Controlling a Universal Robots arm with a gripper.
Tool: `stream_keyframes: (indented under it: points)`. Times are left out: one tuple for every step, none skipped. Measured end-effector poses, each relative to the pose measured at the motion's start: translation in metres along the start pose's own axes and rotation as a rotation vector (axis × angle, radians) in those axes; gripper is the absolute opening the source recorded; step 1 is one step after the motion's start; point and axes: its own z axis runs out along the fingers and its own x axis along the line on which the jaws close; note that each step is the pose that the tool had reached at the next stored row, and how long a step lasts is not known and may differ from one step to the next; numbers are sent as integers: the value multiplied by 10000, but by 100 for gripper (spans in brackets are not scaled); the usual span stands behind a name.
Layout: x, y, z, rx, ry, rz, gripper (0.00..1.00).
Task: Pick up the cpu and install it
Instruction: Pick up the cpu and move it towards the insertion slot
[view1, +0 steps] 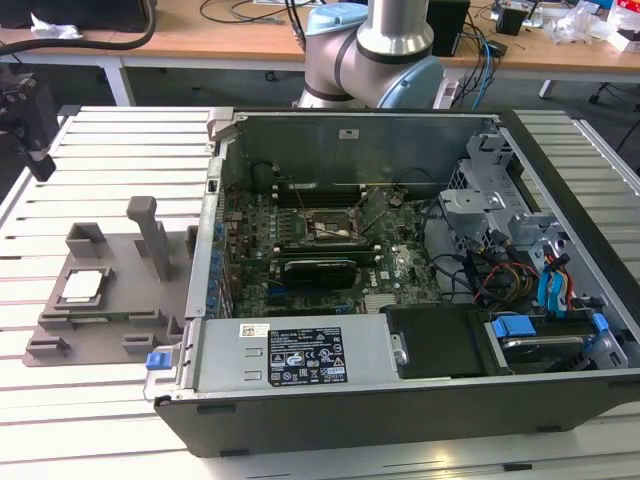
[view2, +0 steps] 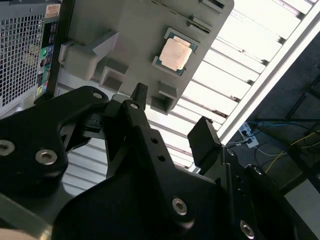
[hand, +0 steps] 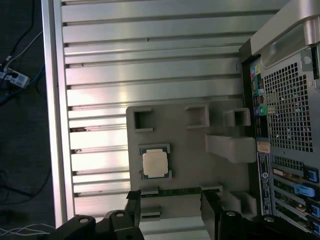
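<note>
While the cpu (view1: 82, 287) lies flat in its recess on the grey tray (view1: 120, 300) beside the computer case (view1: 400, 410) in the exterior view, a white printed label (view1: 305, 357) on the case goes unread; in the second wrist view the gripper (view2: 172, 114) is partly open and empty, the cpu just beyond the fingertips (view2: 139, 94), facing their gap; the first wrist view agrees, no writing legible on the lid; judged light, stiff, smooth-topped and fragile, it is best pinched by opposite edges
</note>
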Motion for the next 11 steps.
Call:
stream_keyframes:
  points:
    - [0, 0, 1, 120, -9, -43, 60]
    - [0, -1, 1, 125, -9, -74, 60]
    - [0, 0, 1, 126, -9, -75, 60]
    - [0, 0, 4, 126, -9, -112, 60]
    - [0, 0, 6, 122, -6, -294, 60]
    - [0, 0, 13, 117, -8, -387, 60]
    - [1, 0, 34, 117, -8, -387, 60]
    - [1, 0, 50, 117, -8, -388, 60]
    - [1, -1, 60, 118, -7, -388, 60]
    - [2, -1, 79, 117, -8, -388, 60]
    - [2, -1, 96, 117, -7, -388, 60]
